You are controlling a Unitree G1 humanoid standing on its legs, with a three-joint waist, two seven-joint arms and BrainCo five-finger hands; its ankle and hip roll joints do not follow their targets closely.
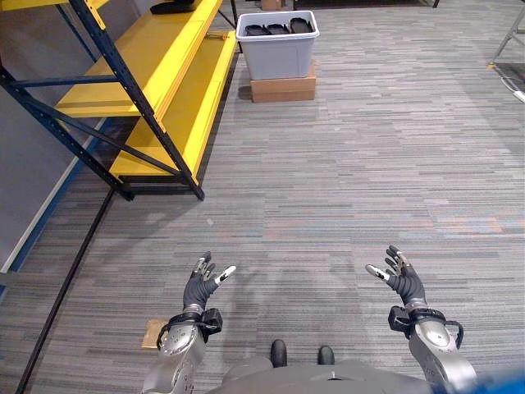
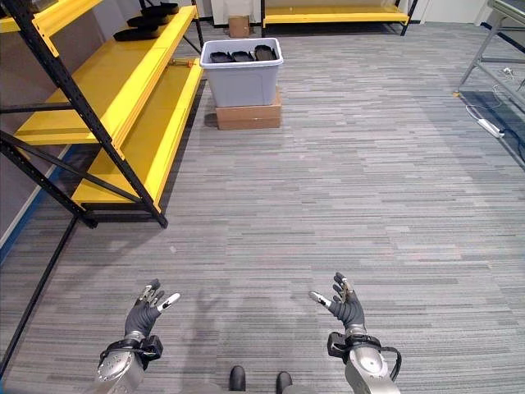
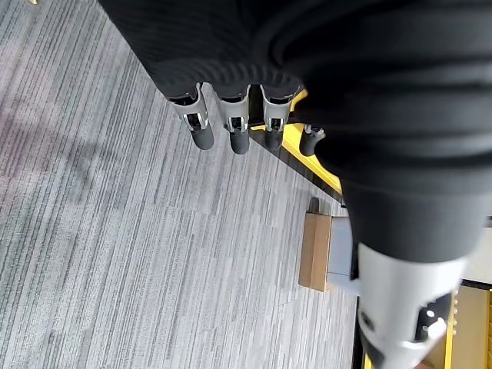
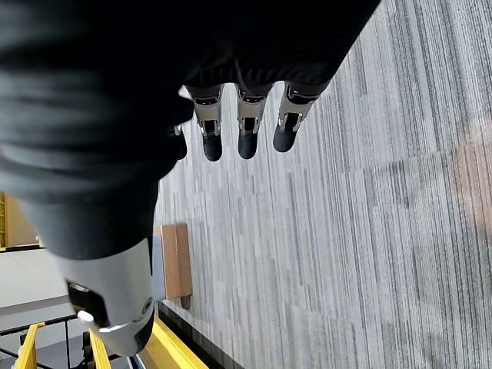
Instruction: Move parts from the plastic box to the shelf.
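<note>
- Holding both the left hand (image 1: 199,283) and right hand (image 1: 402,277) empty, fingers relaxed, over carpet.
- Approaching is needing care: black parts (image 2: 242,56) are lying in the grey plastic box (image 2: 244,82), close together, beside the yellow shelf (image 2: 107,78).

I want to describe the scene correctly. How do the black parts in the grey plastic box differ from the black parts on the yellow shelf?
The parts in the plastic box lie side by side in a row, held in by its walls; the parts on the shelf lie open on its upper yellow board, in a looser group. The box stands on a cardboard box on the floor, to the right of the shelf. Both sets are black and flat-looking.
</note>
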